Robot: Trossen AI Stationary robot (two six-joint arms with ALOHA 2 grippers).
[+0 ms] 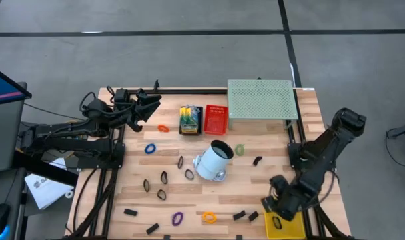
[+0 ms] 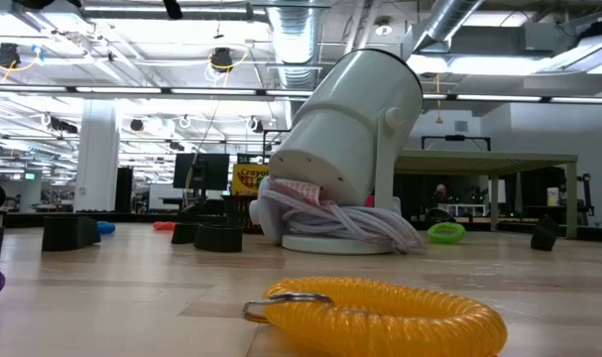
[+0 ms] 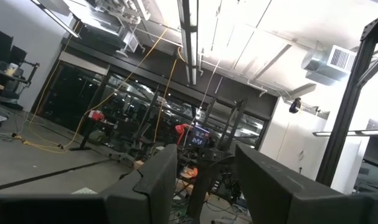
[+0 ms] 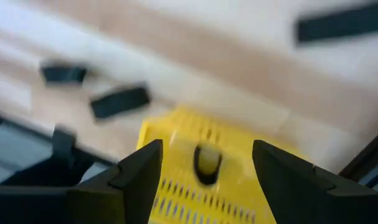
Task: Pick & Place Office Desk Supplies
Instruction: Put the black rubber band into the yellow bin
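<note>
Office desk supplies lie scattered on the wooden table (image 1: 189,200): black binder clips (image 1: 239,215), thin rubber-band rings such as a purple one (image 1: 177,218), and a yellow coil ring (image 2: 380,312). A crayon box (image 1: 190,120) stands at the far middle. My right gripper (image 1: 277,205) hangs open, pointing down over a small yellow basket (image 4: 195,186) at the near right corner. A dark ring (image 4: 207,163) lies in that basket between the fingers and below them. My left gripper (image 3: 207,180) waits open at the far left, raised and pointing up into the room.
A white tilted cylinder (image 1: 214,160) on a round base stands mid-table. A red basket (image 1: 215,119) and a green mesh tray (image 1: 261,100) sit at the far edge. Two binder clips (image 4: 120,101) lie beside the yellow basket. Black rings (image 1: 162,187) cluster left of centre.
</note>
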